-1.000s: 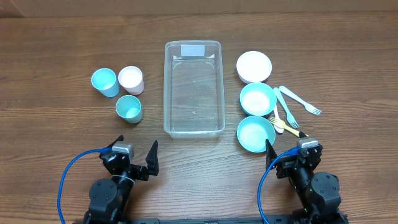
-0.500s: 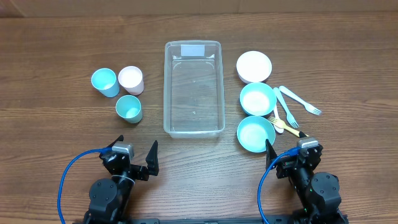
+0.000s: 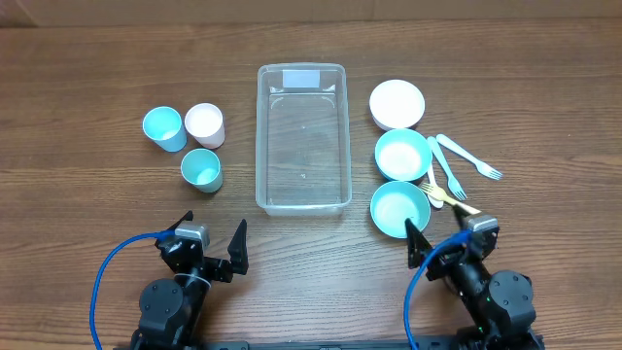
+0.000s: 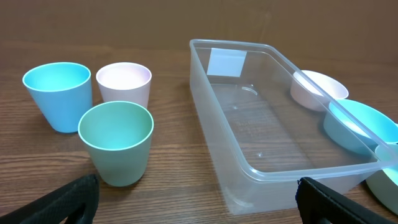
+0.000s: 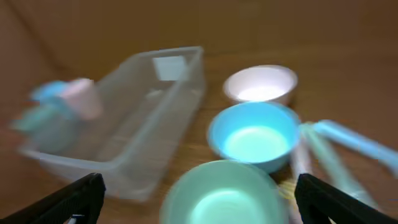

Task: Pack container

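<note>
The clear rectangular container [image 3: 302, 137] stands empty at the table's middle; it also shows in the left wrist view [image 4: 273, 130] and the right wrist view [image 5: 124, 130]. Left of it stand a blue cup [image 3: 163, 127], a pink cup [image 3: 205, 123] and a teal cup [image 3: 202, 170]. Right of it sit a white bowl [image 3: 397, 103], a blue bowl [image 3: 402, 154] and a teal bowl [image 3: 398, 209]. Several plastic utensils [image 3: 457, 165] lie right of the bowls. My left gripper [image 3: 211, 246] is open and empty near the front edge. My right gripper [image 3: 442, 239] is open and empty just in front of the teal bowl [image 5: 227, 193].
Blue cables loop beside both arm bases at the front edge. A cardboard-coloured wall runs along the table's far edge [image 4: 186, 22].
My right gripper has turned and shifted slightly left toward the teal bowl; its wrist view is blurred. The left arm has not moved.
</note>
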`<act>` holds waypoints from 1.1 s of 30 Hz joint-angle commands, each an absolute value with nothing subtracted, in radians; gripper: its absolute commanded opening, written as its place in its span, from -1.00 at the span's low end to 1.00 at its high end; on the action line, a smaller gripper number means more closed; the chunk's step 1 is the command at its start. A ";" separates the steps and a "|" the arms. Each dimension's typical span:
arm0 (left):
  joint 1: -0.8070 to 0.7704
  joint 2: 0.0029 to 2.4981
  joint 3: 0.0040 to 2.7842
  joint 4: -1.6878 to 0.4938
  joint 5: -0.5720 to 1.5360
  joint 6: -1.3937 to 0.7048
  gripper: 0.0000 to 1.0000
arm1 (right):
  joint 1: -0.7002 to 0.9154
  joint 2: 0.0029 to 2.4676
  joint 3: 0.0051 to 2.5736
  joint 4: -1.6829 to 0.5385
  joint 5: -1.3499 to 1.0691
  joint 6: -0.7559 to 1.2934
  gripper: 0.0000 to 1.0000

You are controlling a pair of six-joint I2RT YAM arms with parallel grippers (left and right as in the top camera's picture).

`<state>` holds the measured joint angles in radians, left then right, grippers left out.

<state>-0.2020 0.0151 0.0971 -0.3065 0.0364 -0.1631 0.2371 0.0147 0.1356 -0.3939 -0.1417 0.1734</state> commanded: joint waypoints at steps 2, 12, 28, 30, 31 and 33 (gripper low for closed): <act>-0.197 0.013 0.092 -0.302 0.033 -0.180 1.00 | 0.234 0.003 0.130 -0.324 -0.308 0.588 1.00; -0.197 0.013 0.092 -0.302 0.033 -0.180 1.00 | 0.222 0.502 0.481 -0.211 -0.268 0.391 1.00; -0.197 0.013 0.092 -0.302 0.033 -0.180 1.00 | 0.059 1.922 1.612 -0.593 -0.157 0.028 1.00; -0.197 0.013 0.092 -0.302 0.033 -0.180 1.00 | 0.043 1.980 1.611 -0.593 -0.157 0.017 0.97; -0.197 0.013 0.092 -0.302 0.033 -0.180 1.00 | 0.043 2.004 1.611 -0.595 -0.158 0.005 0.92; -0.197 0.013 0.092 -0.302 0.033 -0.180 1.00 | 0.044 2.066 1.611 -0.605 -0.156 -0.020 0.89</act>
<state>-0.2020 0.0177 0.0959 -0.3061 0.0360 -0.1661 0.0456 2.0098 1.5806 -0.6025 -0.1696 0.0200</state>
